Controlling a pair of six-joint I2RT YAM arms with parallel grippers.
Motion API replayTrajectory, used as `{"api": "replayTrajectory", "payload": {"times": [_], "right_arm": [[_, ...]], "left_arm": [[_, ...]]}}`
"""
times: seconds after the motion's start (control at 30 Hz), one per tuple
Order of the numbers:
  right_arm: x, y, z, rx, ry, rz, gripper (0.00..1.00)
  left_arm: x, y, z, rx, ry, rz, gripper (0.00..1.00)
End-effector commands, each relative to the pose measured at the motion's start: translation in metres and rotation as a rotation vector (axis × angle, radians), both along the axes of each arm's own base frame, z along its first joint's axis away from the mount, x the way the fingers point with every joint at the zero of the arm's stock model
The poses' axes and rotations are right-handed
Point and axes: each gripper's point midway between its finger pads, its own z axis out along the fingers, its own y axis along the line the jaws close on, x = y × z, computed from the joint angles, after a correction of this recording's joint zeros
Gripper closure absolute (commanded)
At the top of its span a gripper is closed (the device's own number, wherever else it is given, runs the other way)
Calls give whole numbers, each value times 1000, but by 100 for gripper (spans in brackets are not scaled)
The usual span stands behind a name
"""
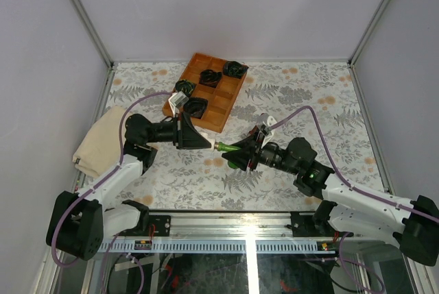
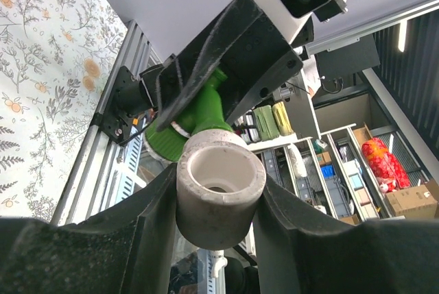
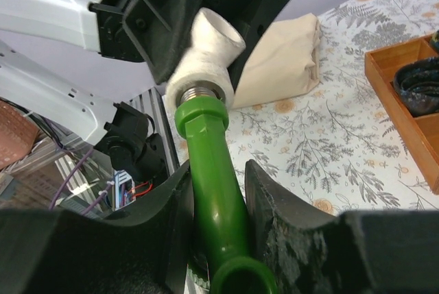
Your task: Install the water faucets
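Green faucet (image 3: 212, 170): off the table, held in the air between the two arms, near the middle of the workspace and in front of the tray. Its body lies lengthwise between the fingers of the right gripper (image 1: 232, 151), which is clamped on it from both sides. The hexagonal collar and a silvery threaded end stick out past the fingertips. Fitting (image 2: 219, 184): white, short and elbow-shaped, pinched between the fingers of the left gripper (image 1: 204, 142), which is closed on its sides; one open round mouth faces the left wrist camera. The faucet's threaded end meets the fitting's other mouth, with a narrow band of thread showing between collar and fitting; how deep it is seated cannot be told. The grippers point at each other, tip to tip. Tray (image 1: 226, 105): wooden, with compartments, set at an angle toward the far left of the table (image 1: 309, 102). Bundles (image 1: 233, 69): black, coiled, several, lying in the tray's left and far compartments. Cloth (image 1: 99, 142): beige, folded, at the table's left edge, beside the left arm.
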Motion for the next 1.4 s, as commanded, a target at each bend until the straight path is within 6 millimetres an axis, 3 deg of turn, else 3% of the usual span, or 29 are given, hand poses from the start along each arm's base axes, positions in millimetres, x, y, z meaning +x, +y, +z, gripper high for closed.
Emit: {"api": "replayTrajectory", "payload": {"times": [0.0,0.33,0.53,0.87,1.1,1.37], "right_arm": [[5,6,24,62,-32,-2,100],[-1,8,30,68,-32,37,100],[-7,14,37,102,31,79,100],[-15,15,52,259,154,123,100],[-27,14,65,359,224,207,100],[-46,10,81,411,234,326,100]], "left_arm": [[-8,1,25,-53,-93,-12,100],[-14,2,19,-18,-120,-62,100],[-4,-3,3,130,-270,-46,100],[-2,-9,8,125,-366,-18,100],[-14,-8,16,86,-639,-14,95],[-32,-3,22,25,-890,-129,92]]}}
